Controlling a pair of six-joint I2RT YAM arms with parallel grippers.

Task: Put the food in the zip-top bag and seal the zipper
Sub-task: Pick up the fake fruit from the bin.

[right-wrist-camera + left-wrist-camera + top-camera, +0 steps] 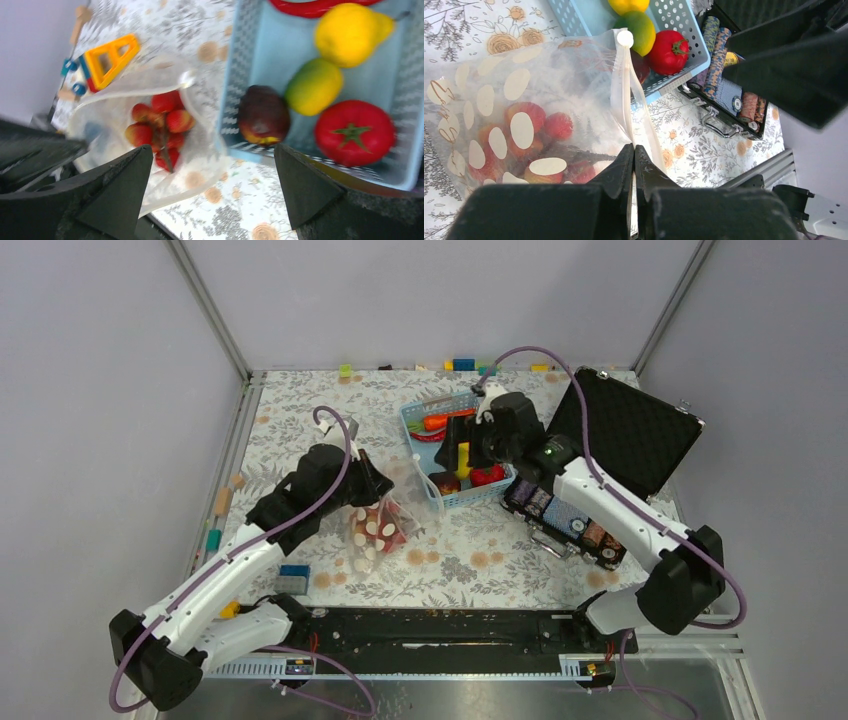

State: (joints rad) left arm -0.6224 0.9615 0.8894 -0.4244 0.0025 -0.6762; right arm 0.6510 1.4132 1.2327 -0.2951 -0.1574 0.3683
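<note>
One zipper strip point(624, 95), lengthwise from left fingers point(618, 172) toward basket point(676, 77).

You'll find the clear dotted soft plastic zip-top bag point(375, 532) just left of the light-blue slotted plastic basket point(235, 75), nearer the arms, with red round glossy toy fruits point(558, 125) inside it. The black hard-shell open case point(625, 430) lies to the basket's right.

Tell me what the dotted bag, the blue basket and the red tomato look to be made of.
The bag looks like thin soft clear plastic film: fruit shows through and it creases. The basket seems rigid moulded plastic, matte light blue, with rows of holes. The tomato looks like hard glossy plastic, judging by its highlights.
</note>
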